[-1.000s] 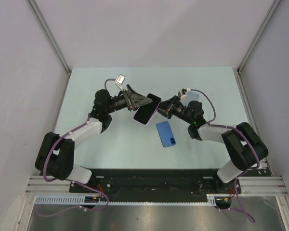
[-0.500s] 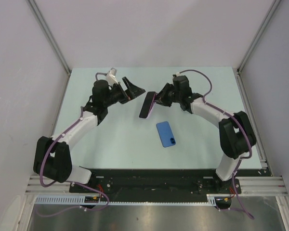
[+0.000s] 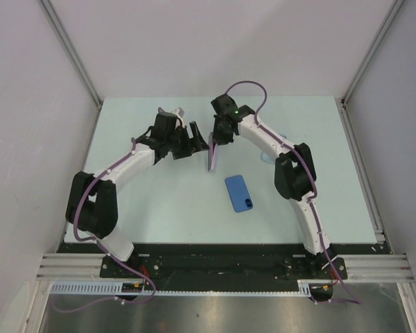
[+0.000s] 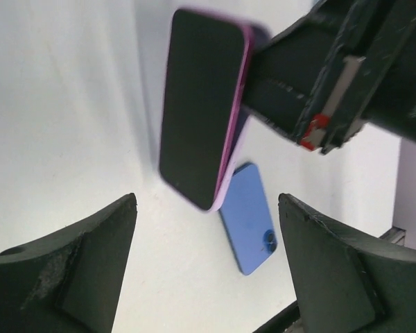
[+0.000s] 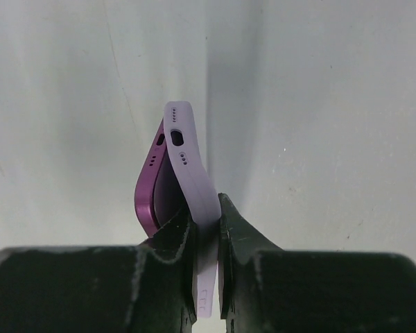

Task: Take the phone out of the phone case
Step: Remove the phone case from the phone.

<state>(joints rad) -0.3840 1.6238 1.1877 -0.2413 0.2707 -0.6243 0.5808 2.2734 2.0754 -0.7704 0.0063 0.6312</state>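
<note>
The purple phone (image 5: 148,191) sits partly in its lilac phone case (image 5: 194,173), peeled away from the case at one end. My right gripper (image 5: 206,236) is shut on the case's edge and holds both on edge above the table (image 3: 125,201). Seen from above, the phone and case (image 3: 212,156) hang edge-on below the right gripper (image 3: 218,139). The left wrist view shows the black screen (image 4: 201,104) facing my left gripper (image 4: 208,277). That gripper is open with nothing between its fingers. In the top view the left gripper (image 3: 193,142) stands just left of the phone.
A blue phone-shaped thing (image 3: 240,193) lies flat with its camera lenses up, below and to the right of the held phone; the left wrist view has it too (image 4: 249,222). Pale walls and metal posts (image 3: 73,59) close off the table's sides.
My left gripper has come down beside the phone, still open. The right arm has swung toward the far middle and turned the phone and case on edge.
</note>
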